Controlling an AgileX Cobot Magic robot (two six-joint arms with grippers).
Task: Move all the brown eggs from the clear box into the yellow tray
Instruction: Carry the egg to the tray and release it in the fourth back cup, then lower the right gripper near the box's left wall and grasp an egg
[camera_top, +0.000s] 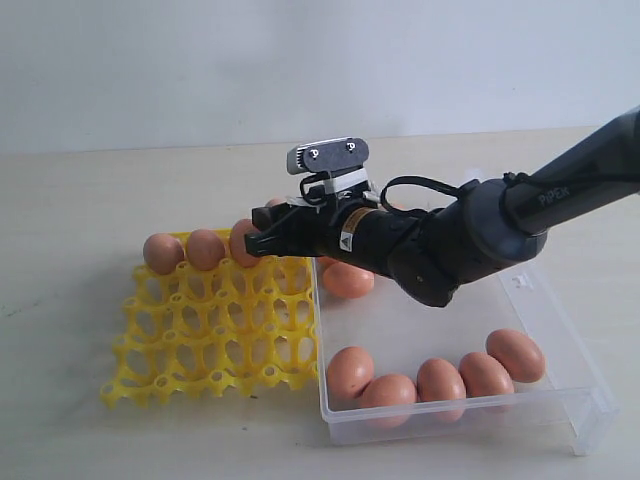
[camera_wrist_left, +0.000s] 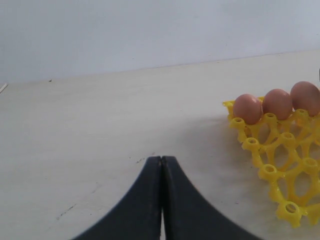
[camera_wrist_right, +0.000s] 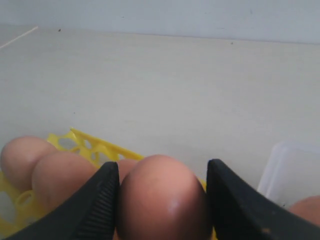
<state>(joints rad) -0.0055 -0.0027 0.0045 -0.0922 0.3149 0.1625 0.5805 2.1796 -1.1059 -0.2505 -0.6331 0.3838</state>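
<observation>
While one brown egg (camera_wrist_right: 162, 200) is clamped between the two dark fingers (camera_wrist_right: 100, 200) of the right hand (camera_wrist_right: 162, 167), it is held at the far right corner of the yellow tray (camera_top: 210, 340), left of centre in the exterior view. That spot is judged to be chosen because the next free cup of the back row lies there. Three eggs (camera_top: 205, 249) are seated side by side in that row, and every nearer cup is seen bare.

The left hand (camera_wrist_left: 161, 162) is clenched on nothing, its tips pressed together high over the bare surface (camera_wrist_left: 100, 130). It is kept off to the side of the tray, presumably to stay out of the working arm's way.

The clear box (camera_top: 560, 330) is set just beside the tray, at the lower right of the exterior view. Five eggs (camera_top: 440, 385) are lined along its near wall, and a sixth egg (camera_top: 348, 278) lies toward its far left corner.

Much of the box's middle and back is covered by the arm (camera_top: 470, 240), so the eggs left inside cannot be counted. In the exterior view the held egg is almost wholly masked by the hand. Whether it touches its cup cannot be told. In the left wrist view the tray is cut off at the frame edge.
</observation>
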